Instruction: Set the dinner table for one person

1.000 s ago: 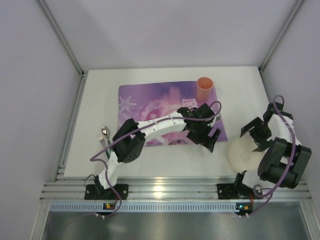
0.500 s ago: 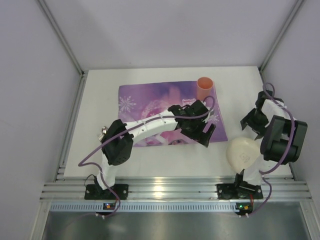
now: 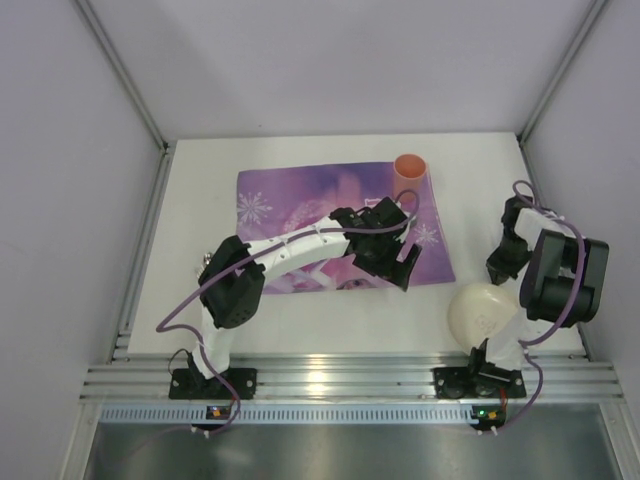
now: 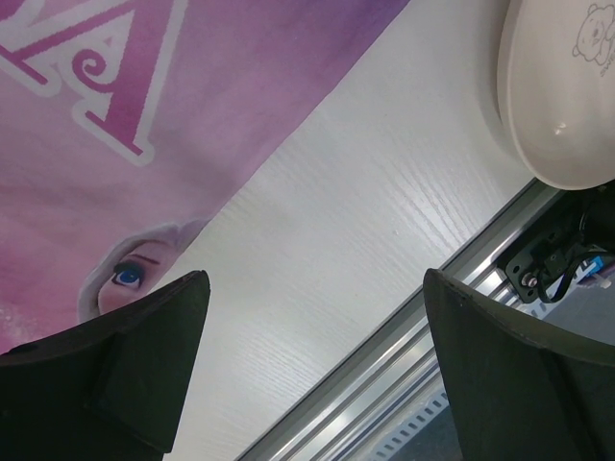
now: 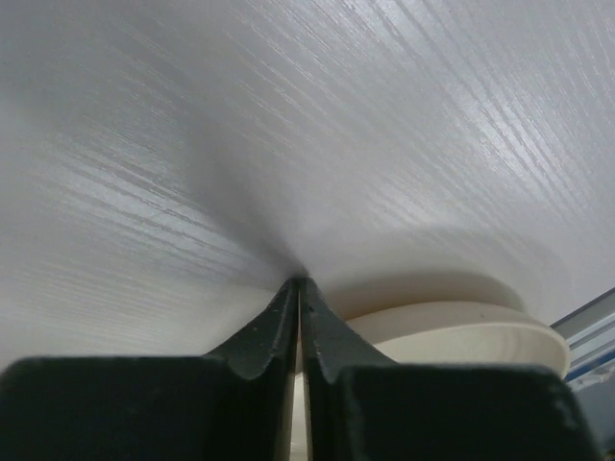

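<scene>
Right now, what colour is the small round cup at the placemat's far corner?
Salmon orange; the small round cup shows best in the top view.

Between placemat and plate a strip of dinner table lies open; the placemat's edge borders it.

cup on placemat, plate right of it on dinner table
</scene>
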Robot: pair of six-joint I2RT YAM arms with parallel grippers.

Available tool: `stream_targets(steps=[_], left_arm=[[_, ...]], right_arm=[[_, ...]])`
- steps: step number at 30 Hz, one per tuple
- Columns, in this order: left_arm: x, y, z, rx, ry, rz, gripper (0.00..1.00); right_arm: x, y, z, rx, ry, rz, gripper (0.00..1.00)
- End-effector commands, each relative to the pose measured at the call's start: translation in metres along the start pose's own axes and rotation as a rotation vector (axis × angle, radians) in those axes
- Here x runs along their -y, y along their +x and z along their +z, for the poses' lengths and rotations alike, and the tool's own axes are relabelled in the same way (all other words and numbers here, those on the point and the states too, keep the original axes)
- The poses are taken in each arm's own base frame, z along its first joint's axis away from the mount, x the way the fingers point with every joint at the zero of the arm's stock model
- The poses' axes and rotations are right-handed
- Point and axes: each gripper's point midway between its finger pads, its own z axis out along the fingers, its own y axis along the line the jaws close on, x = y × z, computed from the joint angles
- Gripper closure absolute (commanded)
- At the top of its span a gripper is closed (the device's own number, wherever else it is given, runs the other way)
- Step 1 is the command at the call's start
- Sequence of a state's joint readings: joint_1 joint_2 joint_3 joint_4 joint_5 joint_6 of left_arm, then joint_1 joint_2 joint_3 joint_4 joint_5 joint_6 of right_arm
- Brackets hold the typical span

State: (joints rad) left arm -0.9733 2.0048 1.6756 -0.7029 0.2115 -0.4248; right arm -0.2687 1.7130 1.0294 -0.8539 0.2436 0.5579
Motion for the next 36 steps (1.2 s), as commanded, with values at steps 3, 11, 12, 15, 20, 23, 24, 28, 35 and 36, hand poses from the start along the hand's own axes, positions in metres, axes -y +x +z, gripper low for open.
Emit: stream_targets(steps=[3,11,12,15,20,23,24,28,35,36], left_arm=[[0.012,-0.014,-0.021,0.071,0.043,0.018,0.02],[0.010,-0.014,-0.024,0.076,0.039,0.016,0.02],[0.010,-0.015,-0.025,0.078,0.036,0.016,0.02],[0.007,-0.015,-0.028,0.082,0.030,0.013,0.02],[0.003,-0.012,-0.030,0.086,0.026,0.005,0.02],[0.001,-0.011,-0.031,0.089,0.023,-0.002,0.02],[0.000,-0.011,-0.032,0.092,0.023,-0.002,0.02],[-0.003,-0.011,-0.032,0.097,0.028,-0.008,0.02],[-0.005,-0.014,-0.031,0.097,0.040,-0.002,0.02],[-0.005,-0.014,-0.031,0.096,0.039,0.001,0.02]], right_arm=[[-0.003,0.001,-0.001,0.042,-0.021,-0.013,1.00],[-0.039,-0.044,-0.058,0.192,-0.150,-0.020,1.00],[-0.042,-0.049,-0.067,0.209,-0.159,-0.020,1.00],[-0.049,-0.063,-0.100,0.259,-0.198,-0.018,1.00],[-0.051,-0.040,-0.106,0.186,-0.233,-0.055,0.46],[-0.044,-0.012,-0.101,0.144,-0.227,-0.090,0.30],[-0.043,-0.004,-0.104,0.144,-0.240,-0.098,0.29],[-0.027,0.025,-0.088,0.089,-0.208,-0.112,0.28],[-0.021,0.041,-0.065,0.037,-0.168,-0.114,0.30],[-0.021,0.043,-0.060,0.029,-0.161,-0.115,0.30]])
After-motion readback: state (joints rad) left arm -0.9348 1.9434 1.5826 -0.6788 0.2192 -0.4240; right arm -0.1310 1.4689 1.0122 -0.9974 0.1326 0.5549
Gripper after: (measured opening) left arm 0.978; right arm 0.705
